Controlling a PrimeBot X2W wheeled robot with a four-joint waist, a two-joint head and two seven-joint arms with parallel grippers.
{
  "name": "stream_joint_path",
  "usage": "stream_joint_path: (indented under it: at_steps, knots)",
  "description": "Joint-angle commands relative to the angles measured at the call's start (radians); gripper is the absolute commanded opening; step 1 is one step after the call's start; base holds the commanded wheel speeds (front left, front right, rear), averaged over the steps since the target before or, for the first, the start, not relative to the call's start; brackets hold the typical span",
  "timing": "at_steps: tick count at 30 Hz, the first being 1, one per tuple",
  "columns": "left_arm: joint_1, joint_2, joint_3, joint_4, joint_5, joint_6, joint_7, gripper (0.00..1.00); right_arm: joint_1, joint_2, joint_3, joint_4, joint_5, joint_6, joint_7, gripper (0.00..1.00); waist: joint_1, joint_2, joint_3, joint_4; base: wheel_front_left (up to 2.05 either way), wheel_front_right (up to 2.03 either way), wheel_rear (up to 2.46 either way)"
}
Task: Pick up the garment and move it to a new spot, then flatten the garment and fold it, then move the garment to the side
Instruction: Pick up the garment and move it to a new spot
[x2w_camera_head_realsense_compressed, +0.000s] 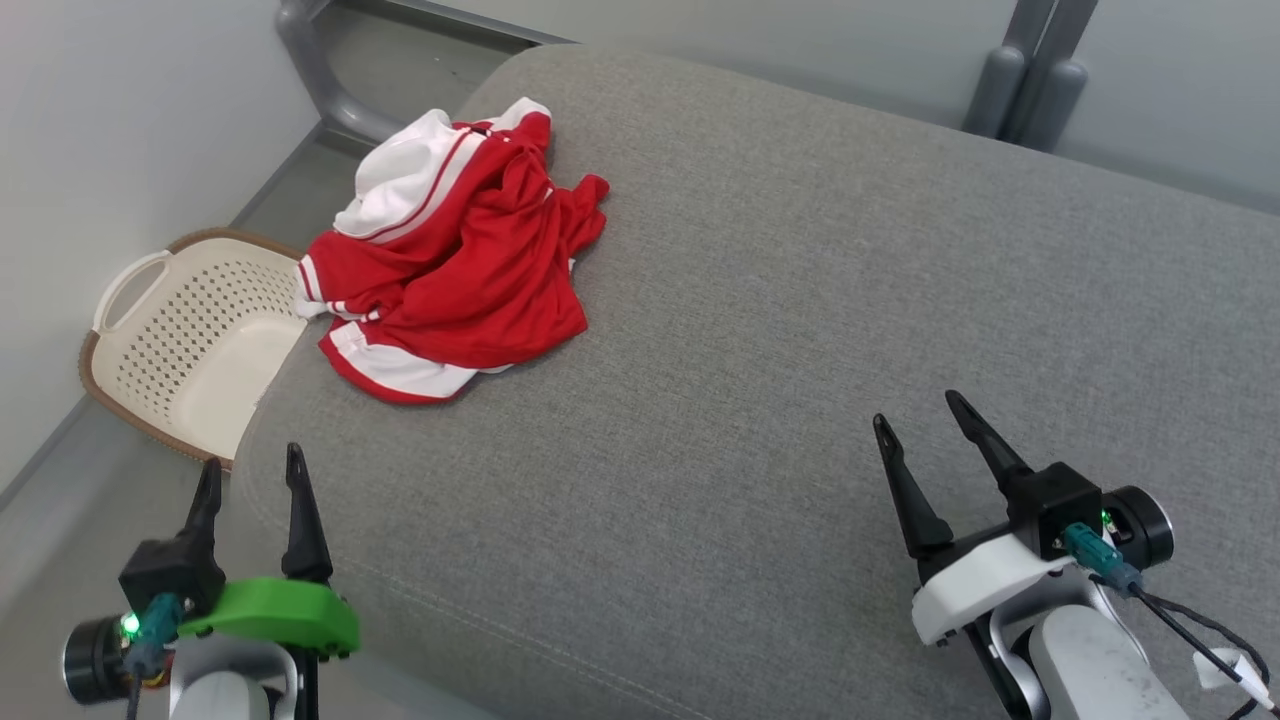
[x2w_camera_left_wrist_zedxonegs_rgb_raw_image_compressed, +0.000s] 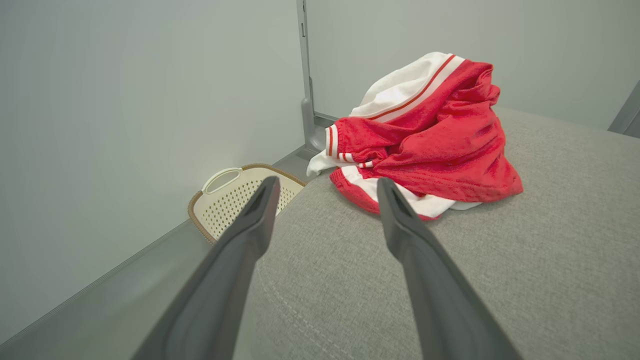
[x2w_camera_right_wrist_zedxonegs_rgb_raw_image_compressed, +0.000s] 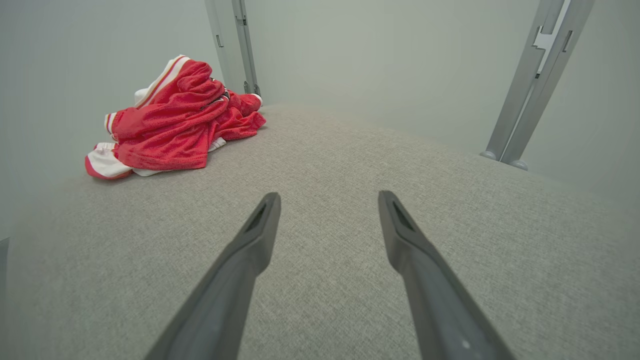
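Head view: garment (x2w_camera_head_realsense_compressed: 450, 270), red with white trim, is crumpled in a heap at the far left corner of the grey cushion (x2w_camera_head_realsense_compressed: 780, 300). One cuff (x2w_camera_head_realsense_compressed: 312, 305) hangs just over the edge on the side where the basket (x2w_camera_head_realsense_compressed: 150, 330) sits on the floor (x2w_camera_head_realsense_compressed: 60, 520).

Both hands empty: left hand (x2w_camera_head_realsense_compressed: 252, 458) spread wide at the cushion's near left edge, right hand (x2w_camera_head_realsense_compressed: 916, 408) equally wide over the near right part, well apart from the garment. Pick not started, I'd say.

Risks:
- Heap sits at the edge, so a leftward pull or a shallow pinch could tip it into the basket.
- Layers are bunched, so grabbing several at once would leave it twisted and hard to flatten.
- Fabric looks like soft knit and may slip from a thin grip.

Writing: no brand or label readable. There's a small dark mark (x2w_camera_right_wrist_zedxonegs_rgb_raw_image_compressed: 221, 98) by the neck, too small to tell.
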Motion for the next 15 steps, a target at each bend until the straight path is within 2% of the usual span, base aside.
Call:
stream_joint_path:
  at_steps: [1,6,12,15]
  knots:
    - [-0.052,0.0,0.004,0.012,-0.019,-0.017,-0.001,1.0,-0.021,-0.016,0.002,-0.009,0.0,0.0,-0.003,1.0,0.0,0.0,0.066,-0.057,0.0,0.0,0.0]
    - [-0.213,0.016,0.007,0.088,-0.009,-0.065,-0.001,1.0,-0.055,-0.055,0.014,-0.024,0.004,0.0,-0.003,1.0,0.0,0.0,0.137,-0.11,0.0,0.0,0.0]
    - [-0.418,0.101,-0.004,0.227,0.017,-0.088,-0.001,1.0,-0.092,-0.089,0.062,-0.029,0.014,0.0,-0.003,1.0,0.0,0.0,0.206,-0.183,0.0,0.0,0.0]
    - [-0.496,0.148,-0.006,0.343,0.003,-0.092,0.0,1.0,-0.109,-0.093,0.08,-0.032,0.019,0.0,-0.003,1.0,0.0,0.0,0.235,-0.227,0.0,0.0,0.0]
